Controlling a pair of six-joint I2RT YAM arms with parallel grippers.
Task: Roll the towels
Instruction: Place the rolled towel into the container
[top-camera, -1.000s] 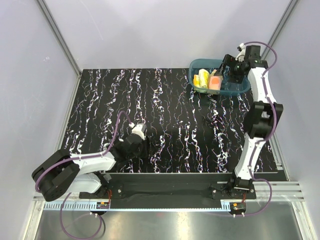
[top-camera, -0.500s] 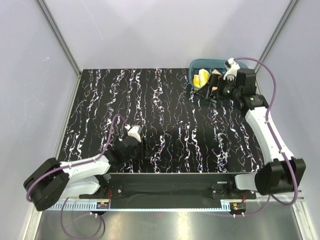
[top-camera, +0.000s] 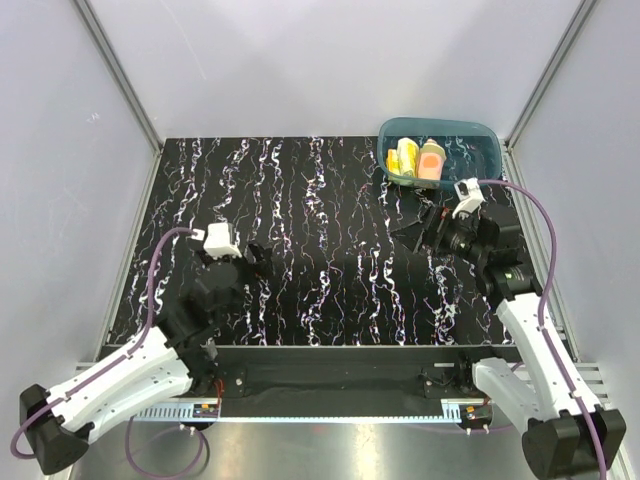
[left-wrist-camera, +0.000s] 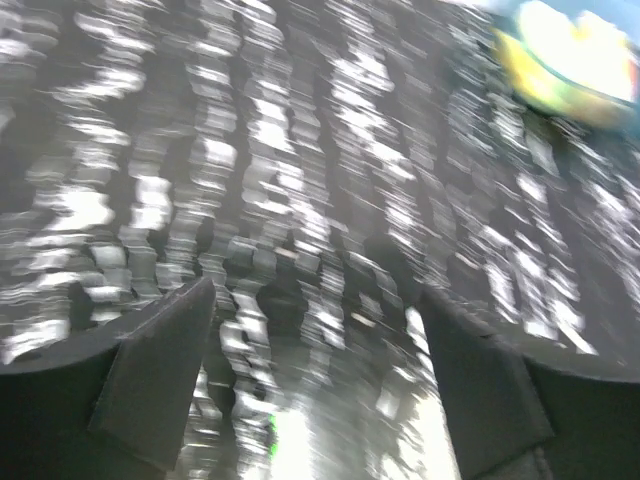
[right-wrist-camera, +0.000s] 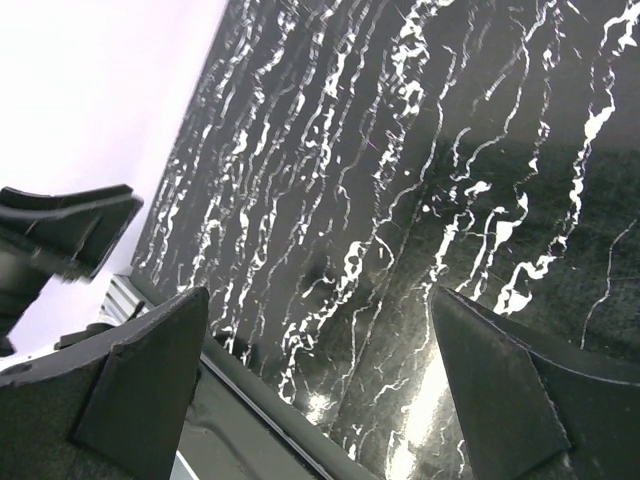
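The yellow towel (top-camera: 407, 157) and dotted orange towel (top-camera: 431, 161) stand as 2 soft rolls inside the translucent teal tub (top-camera: 488, 150). My left gripper (left-wrist-camera: 315, 300) and right gripper (right-wrist-camera: 320, 295) gape empty, short of it.

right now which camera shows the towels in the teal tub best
The top external view: the yellow towel and the orange towel lie side by side in the teal tub, sharp and unblocked. The left wrist view gives only a blurred yellow smear at its top right. The right wrist view shows the table, no towels.
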